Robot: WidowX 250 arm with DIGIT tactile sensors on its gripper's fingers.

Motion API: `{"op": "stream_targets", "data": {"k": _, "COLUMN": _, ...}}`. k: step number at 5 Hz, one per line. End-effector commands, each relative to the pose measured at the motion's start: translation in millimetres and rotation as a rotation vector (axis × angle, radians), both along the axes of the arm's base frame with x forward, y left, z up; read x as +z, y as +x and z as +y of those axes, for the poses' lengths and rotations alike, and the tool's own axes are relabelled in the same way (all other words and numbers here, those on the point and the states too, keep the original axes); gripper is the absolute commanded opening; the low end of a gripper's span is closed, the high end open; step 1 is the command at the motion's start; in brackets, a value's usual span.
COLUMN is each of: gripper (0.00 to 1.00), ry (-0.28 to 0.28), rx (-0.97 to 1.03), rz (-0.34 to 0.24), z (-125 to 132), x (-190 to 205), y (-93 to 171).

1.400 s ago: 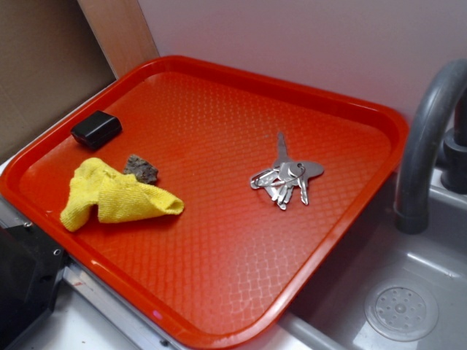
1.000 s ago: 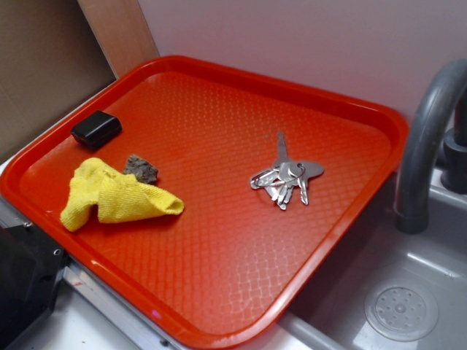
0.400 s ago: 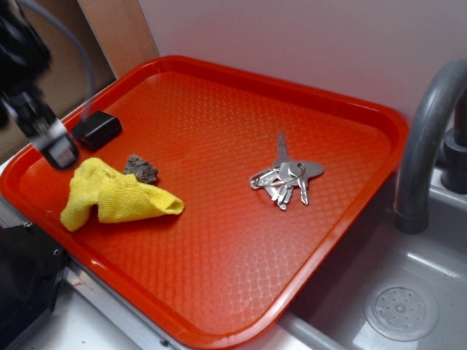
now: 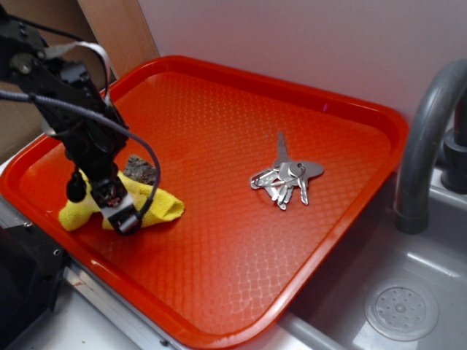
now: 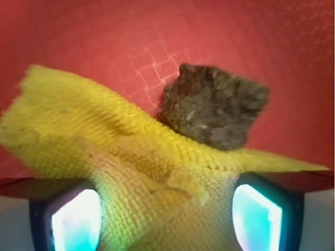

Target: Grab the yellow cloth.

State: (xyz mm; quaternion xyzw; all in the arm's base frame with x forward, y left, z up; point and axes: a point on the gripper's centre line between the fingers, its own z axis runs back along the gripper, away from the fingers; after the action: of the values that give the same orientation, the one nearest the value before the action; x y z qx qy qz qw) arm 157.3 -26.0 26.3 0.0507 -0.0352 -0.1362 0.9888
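A WidowX arm reached down over the yellow cloth [image 4: 162, 205] on an orange-red tray [image 4: 219, 277], its gripper [image 4: 99, 197] lowered at the tray's 8 o'clock corner. The fingers [image 5: 77, 219] stood spread, one at either side of the fabric in the wrist view, with the cloth filling the gap between them — they were not pinching it yet. Judged from that, the approach was all but done; what remained was to close on the cloth and lift it. Whether the fingertips were touching the tray could not be told.

The cloth was a small, bright yellow rag of ribbed knit, crumpled and folded over itself, one flap crossing another in the wrist view. It lay flat on the tray, part of it hidden under the arm in the exterior view. A small brown-grey rock [image 5: 214, 106] sat against its far edge, at about 1 o'clock from the cloth's middle, touching or just overlapping the fabric — close enough that a careless grip might catch it too.

A bunch of keys [image 4: 286, 179] lay well apart, toward 3 o'clock on the tray. Beyond the tray's right edge stood a grey faucet [image 4: 423, 138] over a sink [image 4: 401, 312] with a round drain.
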Motion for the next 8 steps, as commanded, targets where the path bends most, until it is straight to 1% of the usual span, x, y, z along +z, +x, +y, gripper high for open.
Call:
{"op": "stream_targets", "data": {"k": 1, "gripper": 0.00, "ry": -0.039, "rx": 0.009, "rz": -0.036, "z": 1, "x": -4, "y": 8}}
{"op": "stream_targets", "data": {"k": 2, "gripper": 0.00, "ry": -0.124, "rx": -0.002, "rz": -0.053, "z": 10, "x": 20, "y": 8}}
{"op": "stream_targets", "data": {"k": 3, "gripper": 0.00, "ry": -0.178, "rx": 0.049, "rz": -0.117, "z": 22, "x": 69, "y": 7}}
{"op": "stream_targets", "data": {"k": 4, "gripper": 0.00, "ry": -0.227, "rx": 0.195, "rz": -0.115, "z": 33, "x": 118, "y": 17}}
{"op": "stream_targets", "data": {"k": 5, "gripper": 0.00, "ry": -0.225, "rx": 0.276, "rz": -0.117, "z": 36, "x": 168, "y": 29}}
{"op": "stream_targets", "data": {"k": 6, "gripper": 1.00, "ry": -0.202, "rx": 0.236, "rz": -0.135, "z": 32, "x": 213, "y": 28}}
{"op": "stream_targets", "data": {"k": 7, "gripper": 1.00, "ry": -0.228, "rx": 0.030, "rz": -0.093, "z": 24, "x": 163, "y": 23}}
{"op": "stream_targets", "data": {"k": 8, "gripper": 1.00, "ry": -0.220, "rx": -0.094, "rz": -0.044, "z": 23, "x": 126, "y": 19}}
